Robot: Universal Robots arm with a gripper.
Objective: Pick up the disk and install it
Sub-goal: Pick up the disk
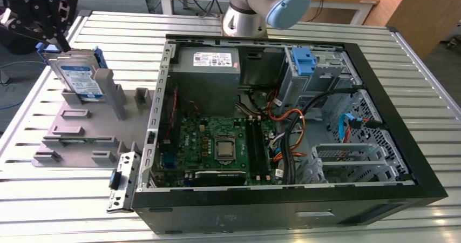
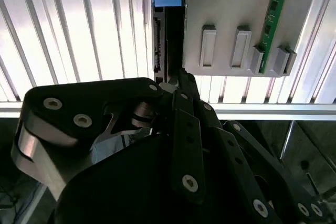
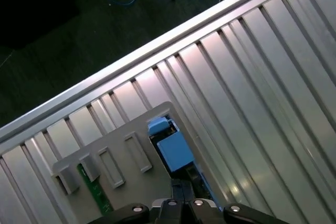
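In the exterior view, the near edge of the slatted metal worktop lies at six o'clock. The open computer case lies on its side there, its black front panel close to that edge. A small metal bracket lies just beside the case's near corner, at about seven o'clock.

At nine o'clock from the case, a grey fixture lies flat with its long side just beside the case wall. A band of open slats runs between the fixture and the worktop's edge on the exterior view's left.

Inside the case, the motherboard covers the near floor, and a silver drive cage sits at its three o'clock among cables. Farther back, the grey power-supply box and an upright blue latch stand along the far wall.

The disk stands on edge in a slot at the fixture's far end, at about ten o'clock from the case. It is slightly tilted, its label faces the near side, and it stands apart from the case wall. Both wrist views show it edge-on, with open slats along one face and the fixture's ribs along the other.

The hand hangs at eleven o'clock, its tip right at the disk's upper edge, near the middle. Its own black links hide the contact, so I cannot tell whether it is apart, together or clamped on the disk.

Farthest off, the arm's base stands at twelve o'clock behind the case.
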